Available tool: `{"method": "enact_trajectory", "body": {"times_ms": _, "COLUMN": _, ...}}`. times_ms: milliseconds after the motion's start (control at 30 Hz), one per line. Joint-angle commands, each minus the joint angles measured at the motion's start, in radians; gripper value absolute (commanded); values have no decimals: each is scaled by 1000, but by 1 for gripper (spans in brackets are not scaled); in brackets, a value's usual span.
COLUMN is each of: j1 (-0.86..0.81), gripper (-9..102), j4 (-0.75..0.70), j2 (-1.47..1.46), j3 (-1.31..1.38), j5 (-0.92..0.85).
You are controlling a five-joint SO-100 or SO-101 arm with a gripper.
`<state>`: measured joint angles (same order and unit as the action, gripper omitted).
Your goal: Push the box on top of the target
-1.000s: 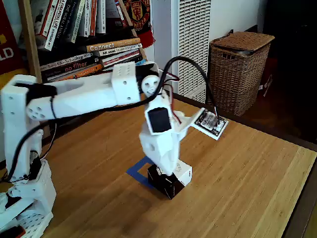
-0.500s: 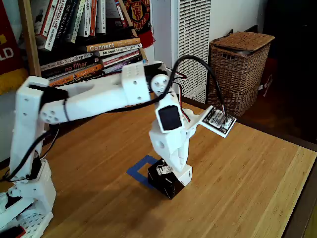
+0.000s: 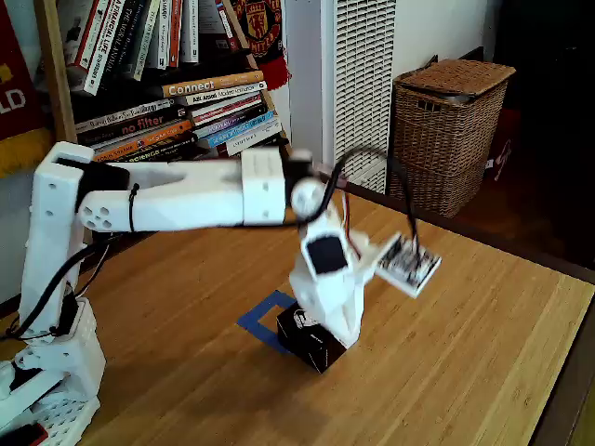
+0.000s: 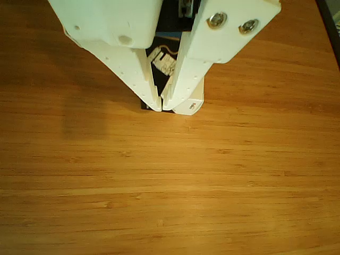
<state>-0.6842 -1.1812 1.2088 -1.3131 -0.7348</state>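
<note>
On target (image 3: 270, 316) edge: box (image 3: 311, 339) unmoved | arm extended further

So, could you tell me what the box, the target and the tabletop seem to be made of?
The box: probably cardboard, matte black sides, crisp edges. The target: flat blue tape, thin strips flush with the surface. The tabletop: wood, likely bamboo, with narrow lengthwise strips and a satin sheen.

The white gripper (image 4: 161, 108) is reaching down from the top edge, its two fingers (image 4: 137, 69) nearly closing to a narrow slit at the tips; the box (image 4: 190, 105) is sitting behind them, partly hidden, on the wooden tabletop (image 4: 170, 180)
</note>
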Motion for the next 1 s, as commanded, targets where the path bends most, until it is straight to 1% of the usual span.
{"method": "enact_trajectory", "body": {"times_ms": 0, "j1": -15, "gripper": 0, "j4": 72, "j2": 58, "j3": -32, "j5": 3}}
{"method": "enact_trajectory", "body": {"times_ms": 433, "j1": -9, "gripper": 0, "j4": 267, "j2": 44, "j3": -57, "j5": -15}}
{"method": "enact_trajectory", "body": {"times_ms": 633, "j1": 9, "gripper": 0, "j4": 367, "j2": 28, "j3": -149, "j5": -9}}
{"method": "enact_trajectory", "body": {"times_ms": 833, "j1": 32, "gripper": 0, "j4": 425, "j2": 25, "j3": -235, "j5": -8}}
{"method": "enact_trajectory", "body": {"times_ms": 967, "j1": 52, "gripper": 0, "j4": 434, "j2": 29, "j3": -268, "j5": -2}}
